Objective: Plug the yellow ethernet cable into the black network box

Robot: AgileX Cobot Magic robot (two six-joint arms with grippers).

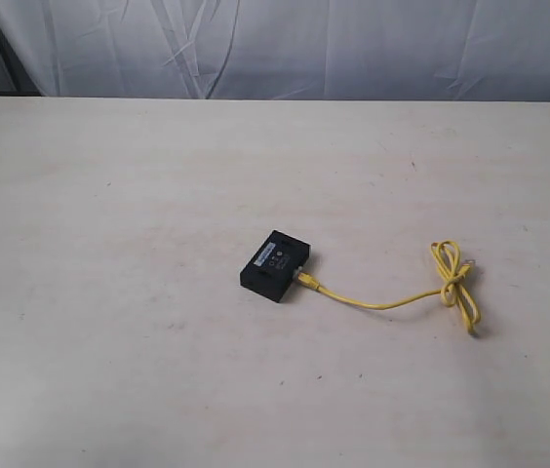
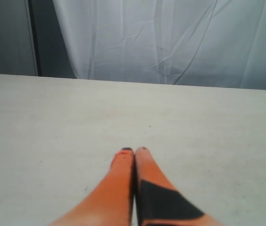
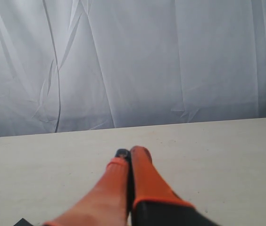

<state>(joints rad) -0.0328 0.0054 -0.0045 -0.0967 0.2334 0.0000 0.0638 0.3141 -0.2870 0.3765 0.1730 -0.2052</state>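
The black network box (image 1: 277,265) lies flat near the middle of the table in the exterior view, a small white label on its top. The yellow ethernet cable (image 1: 382,303) runs from the box's right side, where its plug end (image 1: 306,280) sits against the box, out to a knotted bundle (image 1: 453,278) on the right. Neither arm shows in the exterior view. My left gripper (image 2: 134,149) is shut, orange fingers pressed together over bare table. My right gripper (image 3: 130,151) is shut too, holding nothing. A dark corner (image 3: 23,222) peeks in at the right wrist view's edge.
The pale table (image 1: 119,195) stretches wide around the box and cable. A white wrinkled curtain (image 1: 285,49) hangs behind the table's far edge.
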